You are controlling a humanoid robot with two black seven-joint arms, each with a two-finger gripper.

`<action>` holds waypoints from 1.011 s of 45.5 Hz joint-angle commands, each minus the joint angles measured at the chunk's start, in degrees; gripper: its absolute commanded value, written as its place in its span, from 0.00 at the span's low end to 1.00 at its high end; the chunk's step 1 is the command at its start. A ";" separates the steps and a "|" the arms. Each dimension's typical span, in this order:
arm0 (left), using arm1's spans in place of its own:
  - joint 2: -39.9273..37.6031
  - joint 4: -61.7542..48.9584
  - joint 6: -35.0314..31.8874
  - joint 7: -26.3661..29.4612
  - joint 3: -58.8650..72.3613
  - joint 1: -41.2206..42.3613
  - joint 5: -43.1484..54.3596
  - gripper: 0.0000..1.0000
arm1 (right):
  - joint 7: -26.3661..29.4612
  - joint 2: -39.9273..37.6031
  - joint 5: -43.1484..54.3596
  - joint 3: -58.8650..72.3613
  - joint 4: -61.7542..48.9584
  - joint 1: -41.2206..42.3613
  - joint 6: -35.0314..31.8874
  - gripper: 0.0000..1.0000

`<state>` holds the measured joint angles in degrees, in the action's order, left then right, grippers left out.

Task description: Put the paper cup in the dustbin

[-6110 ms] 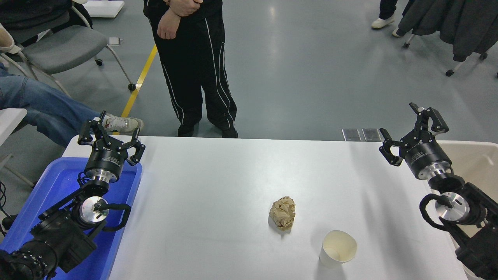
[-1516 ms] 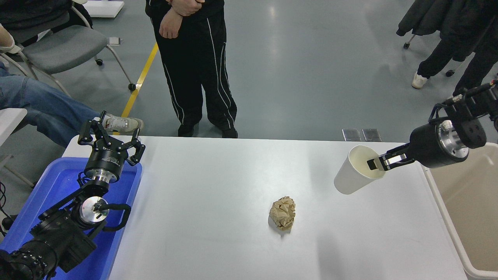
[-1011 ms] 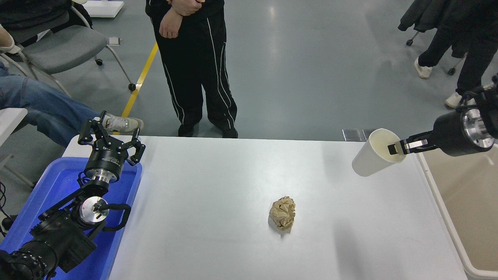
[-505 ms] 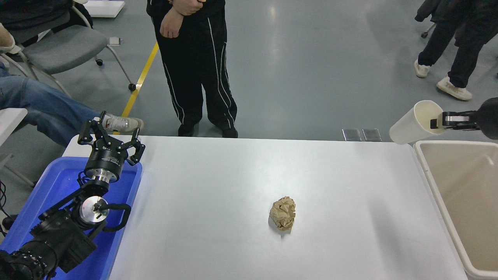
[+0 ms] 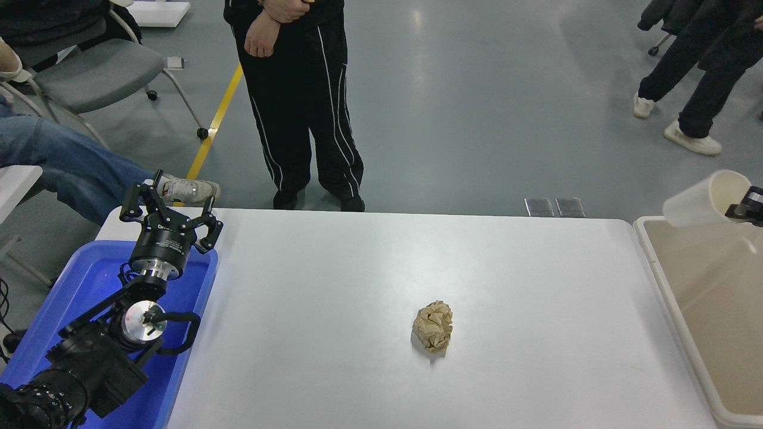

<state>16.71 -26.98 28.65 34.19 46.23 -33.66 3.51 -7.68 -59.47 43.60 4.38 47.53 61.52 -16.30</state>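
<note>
The white paper cup [image 5: 700,204] hangs tilted on its side over the far end of the beige dustbin [image 5: 658,274], at the picture's right edge. My right gripper [image 5: 744,208] is shut on the cup's rim; only its fingertip shows, the rest is out of the frame. My left gripper [image 5: 168,213] is open and parked above the blue bin at the lower left.
A crumpled brown paper ball [image 5: 433,325] lies on the white table [image 5: 369,286] right of centre. A blue plastic bin [image 5: 89,280] stands at the table's left end. A person in black trousers [image 5: 301,101] stands at the far side; other people are at the top corners.
My right gripper has carried the cup to the right, from past the table's far right corner to above the dustbin's far end. The left arm has not moved.
</note>
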 commanded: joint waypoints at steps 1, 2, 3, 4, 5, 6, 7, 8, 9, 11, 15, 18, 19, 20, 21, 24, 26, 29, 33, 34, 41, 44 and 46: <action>-0.01 0.00 0.00 0.09 0.00 0.00 0.00 1.00 | 0.04 5.23 -10.02 0.01 -11.56 -7.72 3.29 0.00; -0.01 0.00 0.00 0.09 0.00 0.00 0.00 1.00 | -0.05 6.19 -10.55 -0.08 -13.32 -8.42 3.38 0.00; -0.01 0.00 0.00 0.00 0.00 0.00 0.00 1.00 | -0.05 7.16 -11.16 -0.08 -15.16 -8.95 3.38 0.00; -0.01 0.00 0.00 0.09 0.00 0.00 0.00 1.00 | -0.05 8.13 -11.86 -0.16 -16.92 -9.30 3.38 0.00; -0.01 0.00 0.00 0.09 0.00 0.00 0.00 1.00 | -0.05 9.27 -12.65 -0.08 -18.59 -9.66 3.29 0.00; -0.01 0.00 0.00 0.09 0.00 0.00 0.00 1.00 | -0.05 10.32 -13.36 0.01 -20.18 -9.92 3.29 0.00; -0.01 0.00 0.00 0.09 0.00 0.00 0.00 1.00 | -0.05 11.38 -13.97 0.01 -21.67 -10.27 3.29 0.00; -0.01 0.00 0.00 0.09 0.00 0.00 0.00 1.00 | -0.05 12.26 -14.42 0.01 -23.25 -10.71 3.21 0.00; -0.01 0.00 0.00 0.00 0.00 0.00 0.00 1.00 | -0.05 13.05 -14.85 0.01 -24.66 -11.24 3.29 0.00; -0.01 0.00 0.00 0.00 0.00 0.00 0.00 1.00 | 0.04 14.46 -15.65 0.01 -27.65 -12.29 3.29 0.00; -0.01 0.00 0.00 0.09 0.00 0.00 0.00 1.00 | 0.13 17.36 -17.84 -0.08 -33.19 -13.79 3.29 0.00; -0.01 0.00 0.00 0.00 0.00 0.00 0.00 1.00 | 0.21 19.64 -19.51 0.01 -36.88 -14.93 3.29 0.00; -0.01 0.00 0.00 0.09 0.00 0.00 0.00 1.00 | 0.30 20.52 -19.87 0.01 -38.28 -15.28 3.29 0.00; -0.01 0.00 0.00 0.09 0.00 0.00 0.00 1.00 | 0.30 21.31 -20.22 0.01 -39.78 -15.55 3.29 0.00; -0.01 0.00 0.00 0.00 0.00 0.00 0.00 1.00 | 0.30 22.19 -20.57 0.01 -41.27 -15.81 3.29 0.00; -0.01 0.00 0.00 0.00 0.00 0.00 0.00 1.00 | 0.39 25.00 -21.54 0.01 -45.32 -16.42 3.29 0.00; -0.01 0.00 0.00 0.00 0.00 0.00 0.00 1.00 | 0.39 26.76 -21.98 0.01 -47.43 -17.13 3.38 0.00; -0.01 0.00 0.00 0.09 0.00 0.00 0.00 1.00 | 0.48 29.31 -22.07 0.01 -50.07 -18.36 4.17 0.00; -0.01 0.00 0.00 0.00 0.00 0.00 0.00 1.00 | 0.83 31.60 -22.24 0.01 -51.83 -19.68 6.01 0.00; -0.01 0.00 0.00 0.00 0.00 0.00 0.00 1.00 | 0.92 31.87 -22.24 0.01 -51.83 -20.03 6.54 0.00; -0.01 0.00 0.00 0.09 0.00 0.00 0.00 1.00 | 3.38 33.45 -22.24 0.01 -51.74 -21.52 11.72 0.00; -0.01 0.00 0.00 0.09 0.00 0.00 0.00 1.00 | 3.64 34.15 -22.15 0.10 -51.74 -21.70 14.01 0.00; -0.01 0.00 0.00 0.00 0.00 0.00 0.00 1.00 | 3.99 34.77 -22.15 0.10 -51.74 -21.88 15.33 0.00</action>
<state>16.70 -26.98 28.65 34.22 46.23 -33.66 3.51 -5.59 -28.70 21.98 4.40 -1.71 41.66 -7.25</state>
